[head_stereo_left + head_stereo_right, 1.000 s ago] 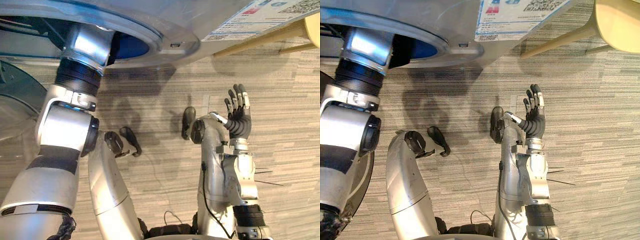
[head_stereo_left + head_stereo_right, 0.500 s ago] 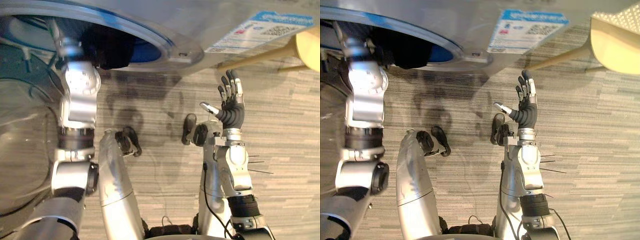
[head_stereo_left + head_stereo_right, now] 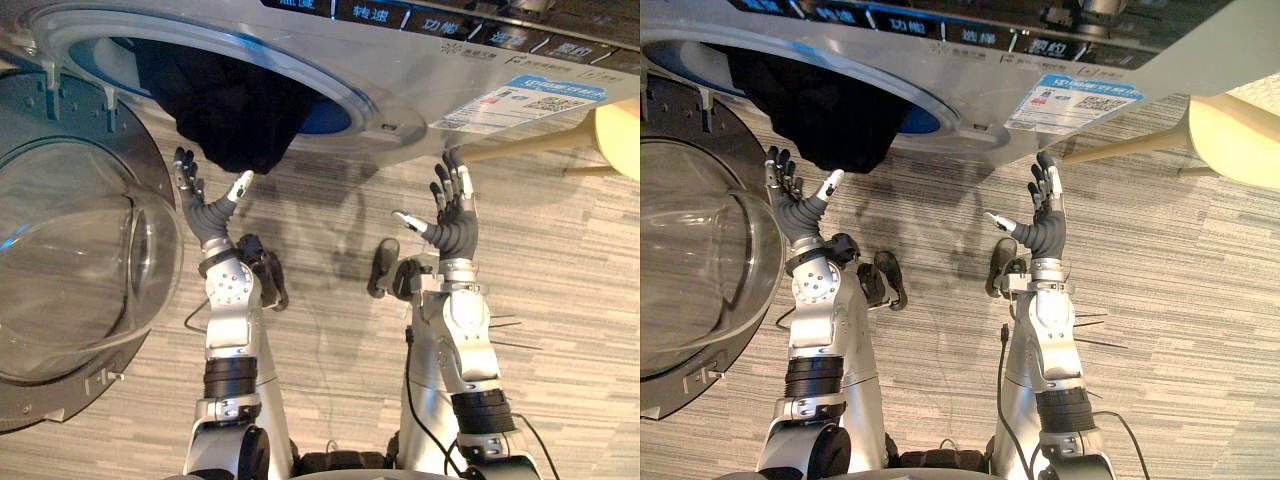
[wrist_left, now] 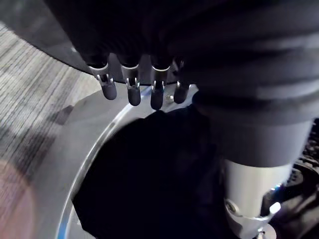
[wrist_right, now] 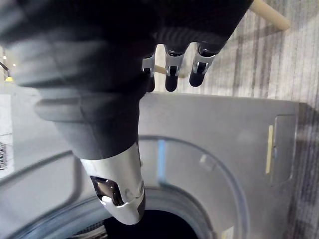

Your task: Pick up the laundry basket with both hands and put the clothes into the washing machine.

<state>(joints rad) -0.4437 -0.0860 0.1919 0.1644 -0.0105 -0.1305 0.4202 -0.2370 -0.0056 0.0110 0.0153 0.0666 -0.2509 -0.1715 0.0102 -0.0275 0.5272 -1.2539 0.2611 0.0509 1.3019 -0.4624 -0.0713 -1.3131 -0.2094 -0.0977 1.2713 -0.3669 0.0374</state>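
Hanging half out of the round drum opening (image 3: 322,113) of a silver front-loading washing machine (image 3: 420,55), a bundle of black cloth (image 3: 235,110) is drooping over the opening's lower rim toward the near side. Its long axis is running far to near, from inside the drum to a loose hem.

The robot's left hand (image 3: 207,215) is hovering just on the near side of that hem. Its fingers (image 3: 184,170) are spread straight and are holding nothing. The thumb tip is sitting just beside the hem; whether it is touching cannot be told. In the left wrist view the dark fingertips (image 4: 133,93) are pointing at the cloth in the opening.

The right hand (image 3: 455,225) is raised well to the right, below the machine's blue-and-white label (image 3: 525,100). Its fingers (image 5: 170,79) are likewise straight and empty.

The left hand is by far the nearer one, and the cloth is lying directly on its far side, so pushing the cloth inward would probably be falling to that hand.

Counting:
- one washing machine
- one round glass door (image 3: 70,270), swung open on the left
- one cloth bundle, though how many garments are making it up cannot be told
- two hands
- one label
- one pale yellow chair (image 3: 618,138) at the far right, on the grey striped floor (image 3: 570,320)
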